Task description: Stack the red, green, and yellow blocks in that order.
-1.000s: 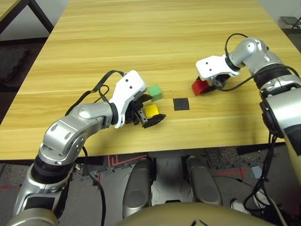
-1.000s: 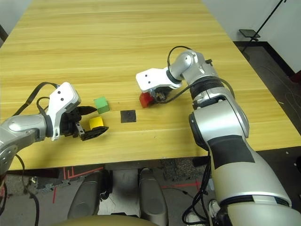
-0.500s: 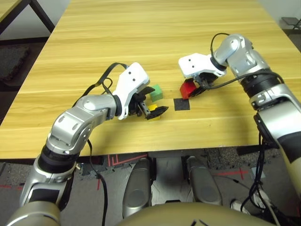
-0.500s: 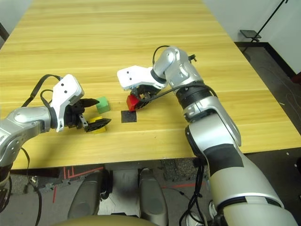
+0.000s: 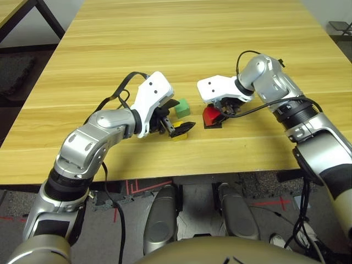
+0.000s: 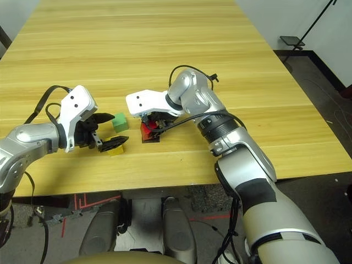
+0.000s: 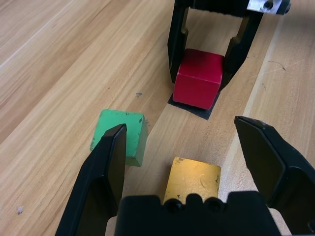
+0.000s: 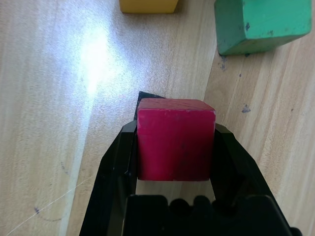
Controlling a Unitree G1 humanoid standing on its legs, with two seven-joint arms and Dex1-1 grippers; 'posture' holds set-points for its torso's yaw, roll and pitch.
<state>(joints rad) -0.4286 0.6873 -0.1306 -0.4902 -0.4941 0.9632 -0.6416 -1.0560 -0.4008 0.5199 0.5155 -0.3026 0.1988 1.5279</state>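
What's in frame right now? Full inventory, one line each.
red block: 1, red, held over the black patch, clamped in the right pincer.
green block: 1, green, on the table beside the left pincer, apart from the others.
yellow block: 1, yellow, on the table below the left pincer's open fingers, not gripped.
black patch: 1, black, flat on the table, mostly covered by the red block.
table: 1, light wood.
left pincer: 1, black fingers, open, above the yellow block.
right pincer: 1, black fingers, shut on the red block.
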